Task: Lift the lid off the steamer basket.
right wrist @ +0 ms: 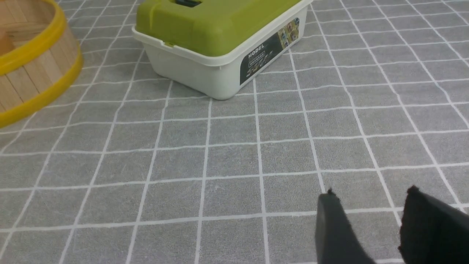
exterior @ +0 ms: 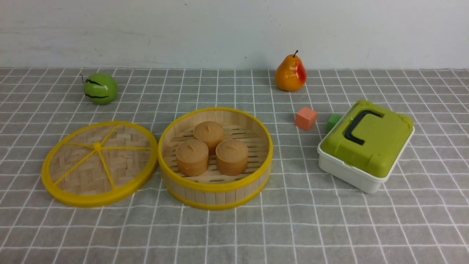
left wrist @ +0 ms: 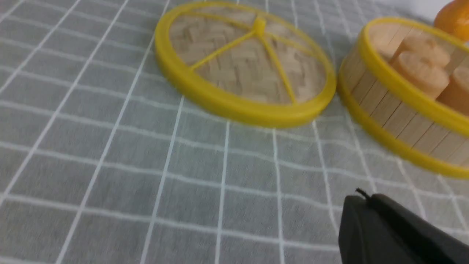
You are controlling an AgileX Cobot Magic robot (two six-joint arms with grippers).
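Observation:
The lid (exterior: 99, 163), a woven bamboo disc with yellow rim and spokes, lies flat on the cloth, touching the left side of the steamer basket (exterior: 215, 187). The basket is uncovered and holds three brown buns (exterior: 211, 147). Neither gripper shows in the front view. In the left wrist view the lid (left wrist: 242, 62) and basket (left wrist: 399, 110) lie ahead, and my left gripper (left wrist: 362, 200) is shut and empty, above bare cloth short of them. In the right wrist view my right gripper (right wrist: 370, 198) is open and empty over the cloth, with the basket's edge (right wrist: 33, 73) far off to one side.
A white box with a green lid and dark handle (exterior: 366, 145) stands right of the basket, also in the right wrist view (right wrist: 220, 40). A pink cube (exterior: 305, 118), a green cube (exterior: 332, 123), a pear (exterior: 290, 74) and a green round fruit (exterior: 100, 88) sit farther back.

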